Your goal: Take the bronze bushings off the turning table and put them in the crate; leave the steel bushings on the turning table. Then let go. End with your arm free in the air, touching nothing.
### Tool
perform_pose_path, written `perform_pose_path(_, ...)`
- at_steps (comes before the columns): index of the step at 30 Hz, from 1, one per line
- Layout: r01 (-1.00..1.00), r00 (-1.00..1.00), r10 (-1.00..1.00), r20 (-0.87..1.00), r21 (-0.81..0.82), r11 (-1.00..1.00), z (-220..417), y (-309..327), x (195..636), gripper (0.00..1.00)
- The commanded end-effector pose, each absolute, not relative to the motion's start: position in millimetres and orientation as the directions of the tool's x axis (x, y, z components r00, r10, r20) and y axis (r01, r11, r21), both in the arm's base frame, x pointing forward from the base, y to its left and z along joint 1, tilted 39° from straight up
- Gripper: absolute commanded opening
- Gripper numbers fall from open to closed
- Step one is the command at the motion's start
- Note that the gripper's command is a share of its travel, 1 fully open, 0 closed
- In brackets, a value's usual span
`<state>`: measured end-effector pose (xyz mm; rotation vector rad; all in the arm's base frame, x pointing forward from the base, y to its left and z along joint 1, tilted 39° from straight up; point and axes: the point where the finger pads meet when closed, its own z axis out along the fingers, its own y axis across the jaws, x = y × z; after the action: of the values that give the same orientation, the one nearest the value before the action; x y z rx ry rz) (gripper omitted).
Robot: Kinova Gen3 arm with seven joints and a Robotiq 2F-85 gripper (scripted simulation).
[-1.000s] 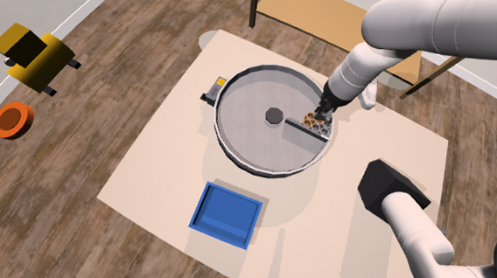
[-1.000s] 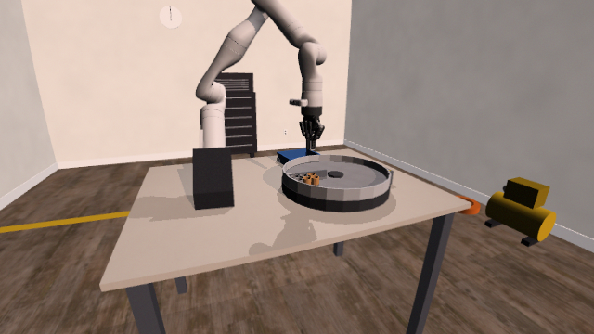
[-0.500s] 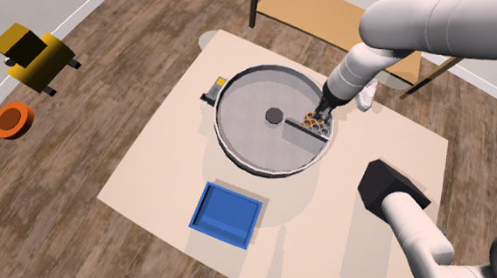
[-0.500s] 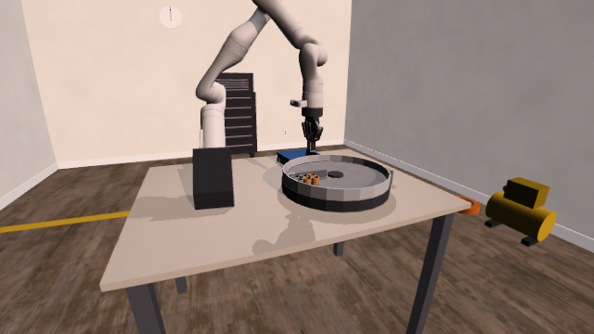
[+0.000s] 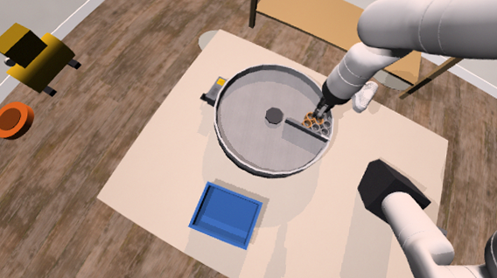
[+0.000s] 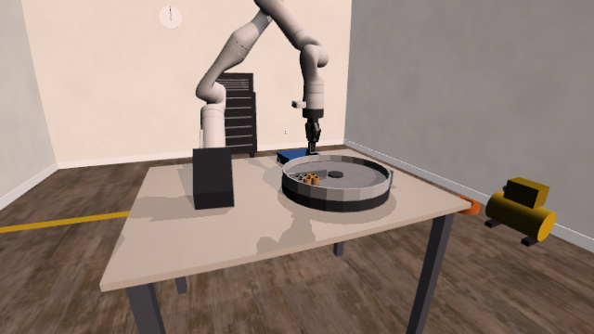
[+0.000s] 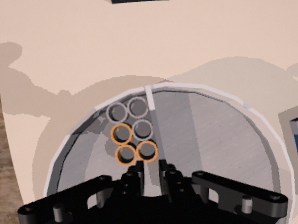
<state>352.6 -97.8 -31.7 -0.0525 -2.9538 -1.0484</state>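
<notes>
In the overhead view, the turning table [image 5: 246,167] [image 6: 336,194] [image 7: 230,135], bushings [image 5: 316,127] [image 6: 311,179] [image 7: 121,134] inside (beside the divider [image 5: 306,130] [image 7: 156,125]), stands above the crate [image 5: 226,212] [image 6: 292,156], near the frame's centre.

Legible text: none | labels, brands, numbers: none readable in top, exterior or wrist view | wall clock [image 6: 171,18]: face markings too small to read
</notes>
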Motion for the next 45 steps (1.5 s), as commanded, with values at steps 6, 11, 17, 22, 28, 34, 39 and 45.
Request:
perform_pose_path(6,0.272,-0.962,0.215,0.167,0.607,0.747,-38,-100,355,0.15)
perform_pose_path(11,0.272,-0.962,0.215,0.167,0.607,0.747,-38,-100,355,0.15)
perform_pose_path(17,0.272,-0.962,0.215,0.167,0.607,0.747,-38,-100,355,0.15)
perform_pose_path(22,0.495,-0.869,0.388,0.307,0.549,0.673,-44,-102,356,0.15)
perform_pose_path(28,0.495,-0.869,0.388,0.307,0.549,0.673,-44,-102,356,0.15)
perform_pose_path(34,0.495,-0.869,0.388,0.307,0.549,0.673,-44,-102,356,0.15)
perform_pose_path(39,0.688,-0.725,0.538,0.43,0.46,0.561,-51,-103,358,0.15)
perform_pose_path(45,0.688,-0.725,0.538,0.43,0.46,0.561,-51,-103,358,0.15)
